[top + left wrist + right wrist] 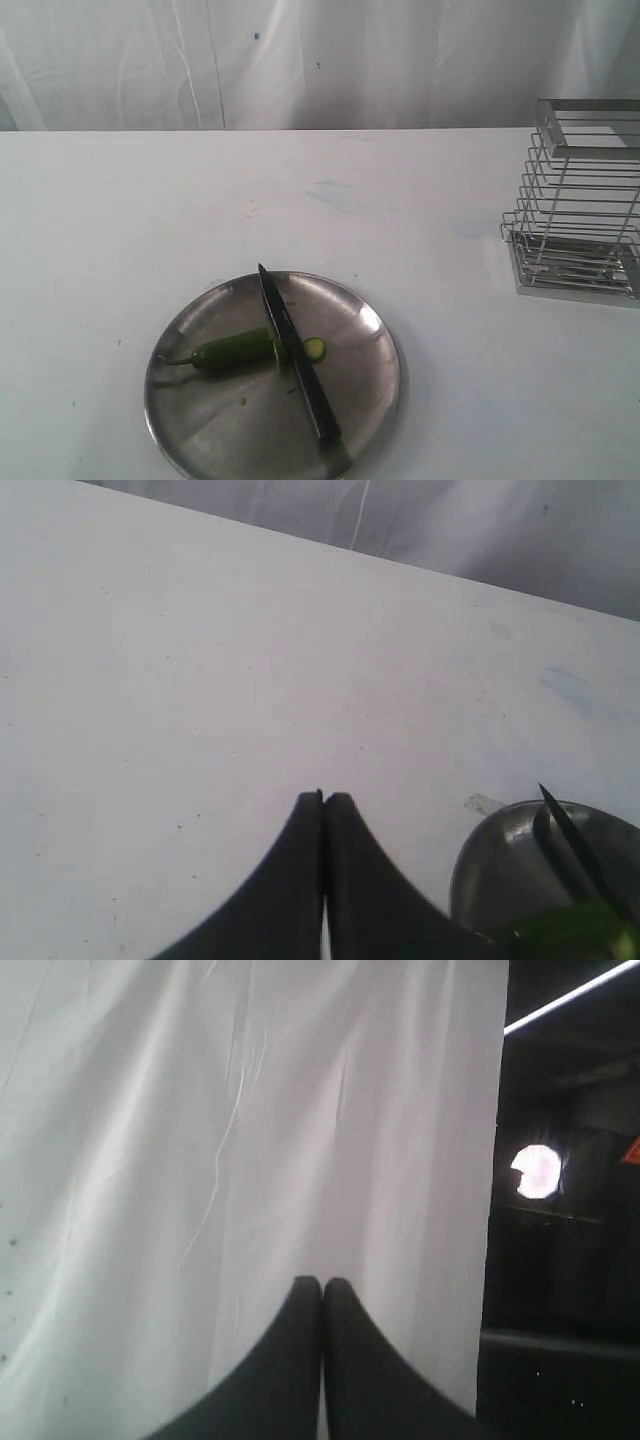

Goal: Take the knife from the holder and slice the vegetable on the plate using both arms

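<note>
The steel plate [200,420] lies at the front of the white table. On it rests the green vegetable [232,351], with a cut slice [315,349] lying apart on the other side of the blade. The knife [297,357] lies flat across the plate, tip toward the back, black handle toward the front rim. No arm shows in the exterior view. My left gripper [324,798] is shut and empty above bare table, with the plate [500,865] and knife [575,842] off to one side. My right gripper [321,1283] is shut, empty, facing a white curtain.
The silver wire holder [578,200] stands at the table's right edge, with no knife in it. A white curtain [300,60] hangs behind the table. Beyond the curtain's edge the right wrist view shows a dark room with a lamp [537,1171].
</note>
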Motion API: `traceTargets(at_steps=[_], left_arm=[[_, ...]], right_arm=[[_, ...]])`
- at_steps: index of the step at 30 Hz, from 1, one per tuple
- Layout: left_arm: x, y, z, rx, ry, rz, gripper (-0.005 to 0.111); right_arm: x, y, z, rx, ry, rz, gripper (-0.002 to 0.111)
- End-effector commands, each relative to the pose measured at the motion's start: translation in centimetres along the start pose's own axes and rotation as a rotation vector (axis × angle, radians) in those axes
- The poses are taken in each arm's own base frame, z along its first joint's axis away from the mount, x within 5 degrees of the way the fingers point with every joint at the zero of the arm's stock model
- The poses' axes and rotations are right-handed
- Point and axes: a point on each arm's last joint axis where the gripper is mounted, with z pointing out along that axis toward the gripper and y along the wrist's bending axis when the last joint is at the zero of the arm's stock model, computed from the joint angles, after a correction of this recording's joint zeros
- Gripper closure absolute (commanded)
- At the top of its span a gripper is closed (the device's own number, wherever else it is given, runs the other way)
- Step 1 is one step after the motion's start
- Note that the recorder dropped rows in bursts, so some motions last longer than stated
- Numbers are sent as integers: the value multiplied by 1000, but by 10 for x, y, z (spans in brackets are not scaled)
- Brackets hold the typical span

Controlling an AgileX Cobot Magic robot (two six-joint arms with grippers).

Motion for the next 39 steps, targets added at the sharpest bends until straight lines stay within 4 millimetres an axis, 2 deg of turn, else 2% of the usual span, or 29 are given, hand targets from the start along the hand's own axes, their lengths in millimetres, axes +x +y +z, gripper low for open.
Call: traceTargets(at_steps=[1, 5, 7, 8, 11, 13, 22, 26, 29, 39], left_arm=[[2, -1, 0, 14, 4, -10, 107], [2, -1, 0, 14, 6, -10, 107], [2, -1, -1, 12, -4, -7, 107], [1, -1, 0, 11, -2, -9, 107], [1, -1, 0, 9, -6, -9, 107], [1, -1, 0, 9, -6, -9, 107], [1, -2, 0, 25, -8, -2, 107], [2, -19, -1, 178, -11, 63, 107], [7, -34, -12, 348, 3, 134, 107], [9, -34, -24, 380, -20, 146, 107]], right_arm=[[67, 8, -33, 27, 16, 12, 108], [146, 17, -55, 62, 140, 185, 108], [178, 21, -59, 60, 210, 179, 108], [181, 21, -59, 59, 230, 170, 108], [208, 22, -71, 81, 554, 178, 108], [211, 23, -73, 76, 601, 156, 108], [212, 22, -73, 72, 607, 140, 108], [212, 22, -73, 72, 607, 140, 108], [212, 22, -73, 72, 607, 140, 108], [212, 22, -73, 72, 607, 140, 108]])
